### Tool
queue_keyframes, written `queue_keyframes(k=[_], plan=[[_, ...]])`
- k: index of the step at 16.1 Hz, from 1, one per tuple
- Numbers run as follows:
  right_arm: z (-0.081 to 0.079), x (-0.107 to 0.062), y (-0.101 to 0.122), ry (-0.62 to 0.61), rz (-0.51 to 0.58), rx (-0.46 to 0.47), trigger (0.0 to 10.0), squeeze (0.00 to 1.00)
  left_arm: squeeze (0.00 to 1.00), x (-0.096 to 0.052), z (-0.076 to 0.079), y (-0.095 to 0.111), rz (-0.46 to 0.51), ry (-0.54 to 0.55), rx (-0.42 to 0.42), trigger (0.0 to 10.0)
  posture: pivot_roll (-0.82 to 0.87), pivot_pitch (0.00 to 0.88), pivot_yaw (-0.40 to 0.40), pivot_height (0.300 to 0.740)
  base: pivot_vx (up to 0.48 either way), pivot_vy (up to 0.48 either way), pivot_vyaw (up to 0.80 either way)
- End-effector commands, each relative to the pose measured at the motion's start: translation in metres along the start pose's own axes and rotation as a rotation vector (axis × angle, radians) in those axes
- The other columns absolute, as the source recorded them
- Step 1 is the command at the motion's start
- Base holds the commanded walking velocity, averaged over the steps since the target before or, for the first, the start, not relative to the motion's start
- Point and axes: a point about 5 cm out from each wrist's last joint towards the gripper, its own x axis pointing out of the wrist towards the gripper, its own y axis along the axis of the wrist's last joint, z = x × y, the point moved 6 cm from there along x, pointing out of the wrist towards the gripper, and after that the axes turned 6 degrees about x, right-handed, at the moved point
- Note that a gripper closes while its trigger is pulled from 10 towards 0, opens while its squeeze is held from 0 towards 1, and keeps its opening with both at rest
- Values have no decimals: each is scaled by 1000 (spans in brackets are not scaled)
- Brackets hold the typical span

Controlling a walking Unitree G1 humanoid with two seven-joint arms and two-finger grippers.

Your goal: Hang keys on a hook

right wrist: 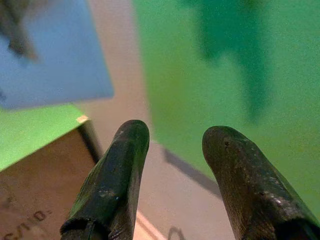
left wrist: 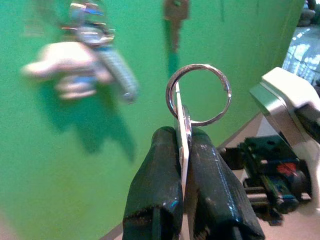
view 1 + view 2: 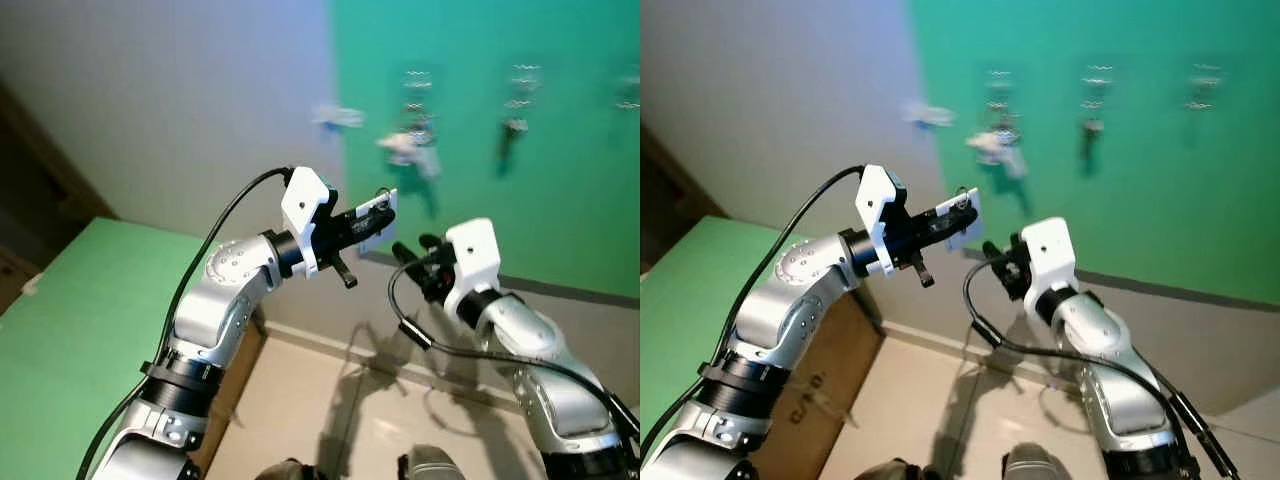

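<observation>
the key ring (image 2: 198, 95) is thin polished metal and shines bright. the flat tag (image 2: 183, 145) under it looks like pale glossy metal or plastic; i cannot tell which. the left gripper (image 2: 186, 150) has dark, rubber-like fingers with scuffed, dull surface. the right gripper (image 1: 172, 145) fingers (image 1: 117, 170) look the same, matt and a little rough. the green wall (image 3: 560, 140) is smooth, matt paint. at 7 o'clock of it, the box (image 3: 815, 400) is plain brown cardboard. both arms have brushed silver metal and white plastic shells.

Left hand (image 3: 372, 222) pinches a white tag (image 3: 378, 226), perhaps keys, near green wall (image 3: 480, 80).
</observation>
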Motion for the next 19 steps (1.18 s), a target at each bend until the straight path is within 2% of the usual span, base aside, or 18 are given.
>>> queue_keyframes(k=[1,6,12,19], plan=[[4,1,2,-15,11,6,10000,0,0,0,1,3,5,-12,23,0,-324,54,189,720,0,-472,0],[-2,4,1,1,14,6,10000,0,0,0,-2,5,11,0,30,0,-319,54,189,720,51,-424,0],[-8,4,14,32,76,-26,10000,0,0,-1,-4,6,5,5,45,0,-317,51,186,720,0,0,0],[-9,7,10,48,47,-15,10000,0,0,2,-5,5,-9,1,70,0,-322,35,182,720,0,0,-592]])
